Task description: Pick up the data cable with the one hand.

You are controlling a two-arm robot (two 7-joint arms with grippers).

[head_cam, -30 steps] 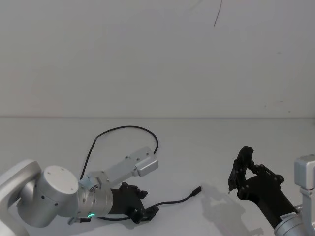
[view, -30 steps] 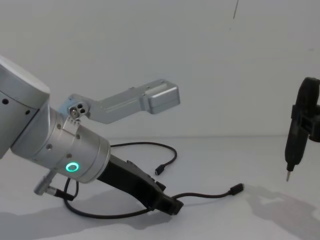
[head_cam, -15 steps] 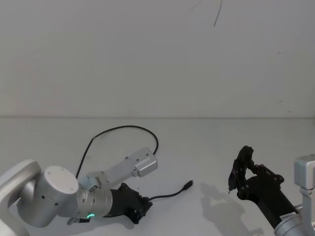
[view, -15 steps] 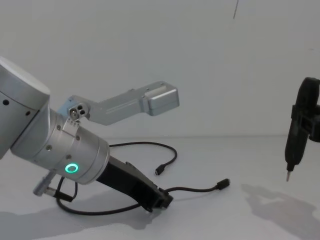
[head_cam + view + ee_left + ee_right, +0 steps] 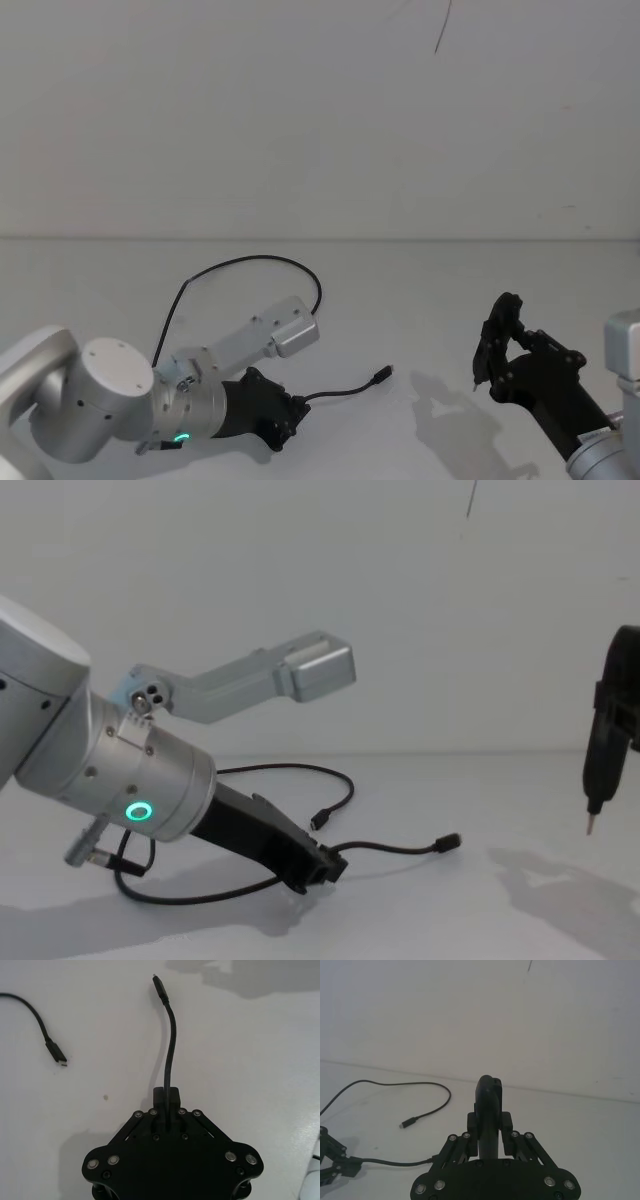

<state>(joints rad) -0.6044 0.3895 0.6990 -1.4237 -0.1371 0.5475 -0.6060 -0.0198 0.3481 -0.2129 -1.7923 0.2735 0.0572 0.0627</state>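
The black data cable [image 5: 260, 259] lies in a loop on the white table, and its small plug [image 5: 382, 374] points right. My left gripper [image 5: 288, 421], the black angular one hand on the silver wrist with the green ring light, sits low over the table, shut on the cable [image 5: 172, 1035] a short way behind that plug [image 5: 160, 985]. The other plug [image 5: 57, 1055] lies loose nearby. From the chest, the left gripper [image 5: 325, 865] holds the cable with the free plug [image 5: 447, 841] just off the surface. My right gripper [image 5: 497, 340] hovers at the right, shut on a black pointed tool [image 5: 489, 1100].
The white table [image 5: 420, 290] runs back to a plain white wall. The left arm's silver camera bracket [image 5: 300, 670] juts out above the cable loop [image 5: 290, 768]. In the right wrist view the cable [image 5: 395, 1082] and the left gripper [image 5: 335, 1162] lie far off.
My left gripper has shut on the cable, shifting the free plug left and slightly up. The right gripper has shifted a little to the right.
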